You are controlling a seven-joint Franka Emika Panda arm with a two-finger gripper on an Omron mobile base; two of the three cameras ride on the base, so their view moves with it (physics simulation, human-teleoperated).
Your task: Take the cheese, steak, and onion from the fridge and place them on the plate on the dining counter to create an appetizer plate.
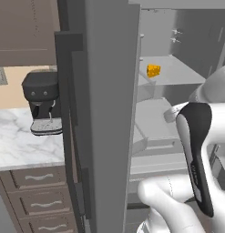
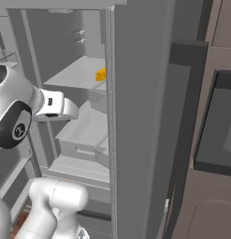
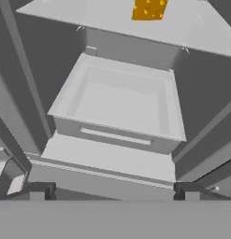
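The fridge point(image 1: 109, 113) stands open, its tall grey door point(image 2: 140, 116) edge-on in the middle of both base views. The cheese point(image 1: 153, 71), a yellow-orange wedge with holes, sits alone on an upper pale grey shelf point(image 3: 201, 23). It also shows as the cheese point(image 2: 101, 74) and the cheese point(image 3: 149, 9) at the top edge of the hand view. My gripper point(image 3: 112, 190) is open, its tips wide apart with nothing between them. It points into the fridge at an empty pale drawer point(image 3: 121, 107), below and short of the cheese. Steak, onion, plate and dining counter are out of view.
A dark coffee machine point(image 1: 41, 102) stands on the marble worktop point(image 1: 23, 145) with drawers, left of the fridge door. A dark built-in microwave point(image 2: 220, 126) sits to the right of the fridge. The fridge walls and open doors close in on both sides of the arm.
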